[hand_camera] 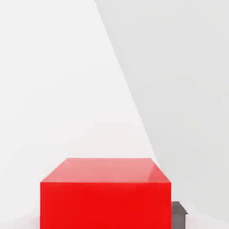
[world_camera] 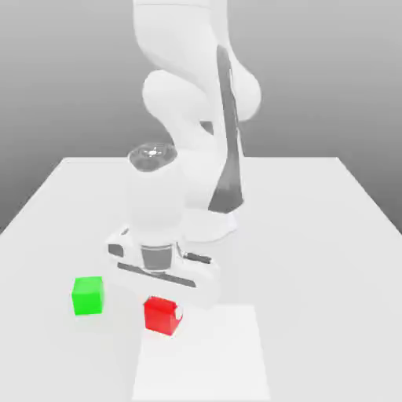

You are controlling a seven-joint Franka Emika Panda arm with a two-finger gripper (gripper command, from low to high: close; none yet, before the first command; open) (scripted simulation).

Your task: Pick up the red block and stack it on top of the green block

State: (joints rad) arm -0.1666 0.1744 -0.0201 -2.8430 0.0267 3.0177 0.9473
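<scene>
Green block: the green block sits upright on the white table, to the exterior view's left of the red block, well apart from it.
Robot arm: the arm reaches in from behind the red block, its lower part coming down over it.
Gripper: the gripper is right at the red block, its body just above the block's top. Whether it is set wide, drawn narrow or holding the block, I cannot tell.
Red block: the landmark itself, at the far corner, on the exterior view's left, of the pale square; whether it touches the surface I cannot tell. The hand view shows its top and one side close up.
Pale square: reaches from the red block toward the exterior view's right and toward the viewer.
Stack: none; the two blocks are apart.
</scene>
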